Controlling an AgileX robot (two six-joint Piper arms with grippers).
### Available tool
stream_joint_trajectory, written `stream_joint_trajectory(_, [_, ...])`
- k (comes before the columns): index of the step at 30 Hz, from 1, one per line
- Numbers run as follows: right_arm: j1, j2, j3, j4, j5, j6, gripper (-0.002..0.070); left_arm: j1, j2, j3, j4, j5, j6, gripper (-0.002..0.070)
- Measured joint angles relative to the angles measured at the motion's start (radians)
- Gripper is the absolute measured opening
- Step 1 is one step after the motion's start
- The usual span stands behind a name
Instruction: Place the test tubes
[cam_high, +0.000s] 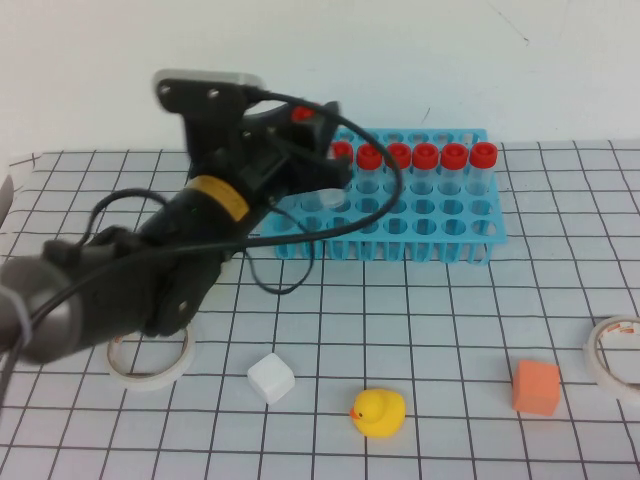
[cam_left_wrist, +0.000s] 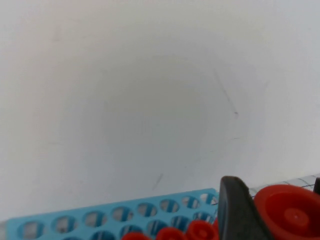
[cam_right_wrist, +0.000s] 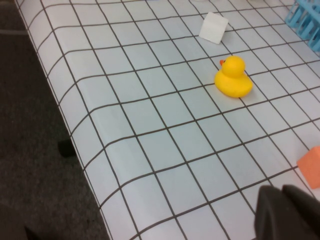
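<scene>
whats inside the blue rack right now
Six red-capped tubes stand in one row of the rack; the other holes that show look empty. The left gripper, holding another tube, covers the rack's left end. The right gripper is shut, near the table edge.

Glossy blue plastic rack (cam_high: 400, 246), red plastic caps (cam_high: 427, 155) (smooth); smooth rubbery duck (cam_high: 379, 412).
</scene>
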Motion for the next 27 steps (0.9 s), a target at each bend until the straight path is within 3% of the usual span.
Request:
stream_joint_trajectory(5, [0.0,0.0,0.0,0.0,0.0,0.0,-0.0001,0.002,0.086,-0.113,0.106,-0.002,-0.034,0.0256])
stream_joint_trajectory(12, [0.0,0.0,0.0,0.0,0.0,0.0,-0.0001,0.004,0.178,-0.192,0.141,-0.002,0.046,0.0256])
stream_joint_trajectory(27, [0.0,0.0,0.0,0.0,0.0,0.0,-0.0001,0.026,0.268,-0.196,0.073,-0.049,0.196,0.0256])
